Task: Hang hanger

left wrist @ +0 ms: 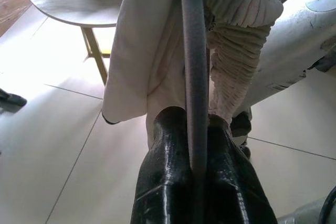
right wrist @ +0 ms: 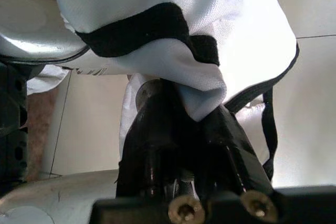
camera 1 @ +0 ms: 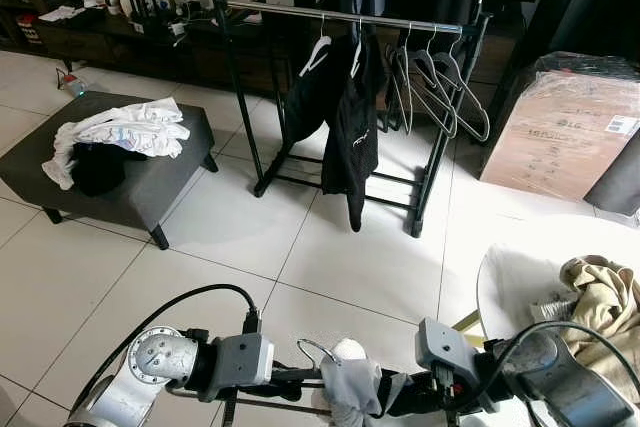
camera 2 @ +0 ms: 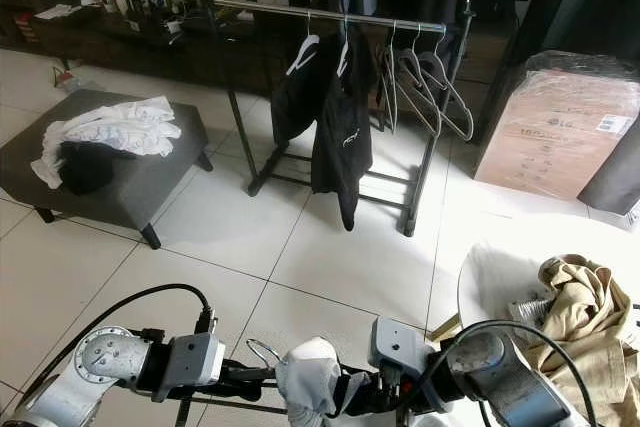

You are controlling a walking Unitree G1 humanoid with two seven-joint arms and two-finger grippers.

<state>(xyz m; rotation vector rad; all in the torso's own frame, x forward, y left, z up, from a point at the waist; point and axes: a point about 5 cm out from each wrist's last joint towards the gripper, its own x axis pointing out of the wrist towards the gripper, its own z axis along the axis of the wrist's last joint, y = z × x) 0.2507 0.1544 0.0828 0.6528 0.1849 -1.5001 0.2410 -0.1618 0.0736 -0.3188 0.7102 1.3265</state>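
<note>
Two grippers meet low in front of me: my left gripper [left wrist: 197, 169] has its jaws clamped on the grey bar of one hanger [left wrist: 193, 66], and my right gripper [right wrist: 184, 124] has its jaws pinched together on the white, black-trimmed garment [camera 1: 350, 382] draped over it. Ahead stands one clothes rack [camera 1: 350, 17] carrying two dark garments [camera 1: 345, 112] and roughly four bare hangers [camera 1: 440, 87]. I see one grey ottoman [camera 1: 150, 182] with heaped clothes to the left, one cardboard box [camera 1: 565, 132] to the right, and open tiled floor [camera 1: 300, 237] between.
</note>
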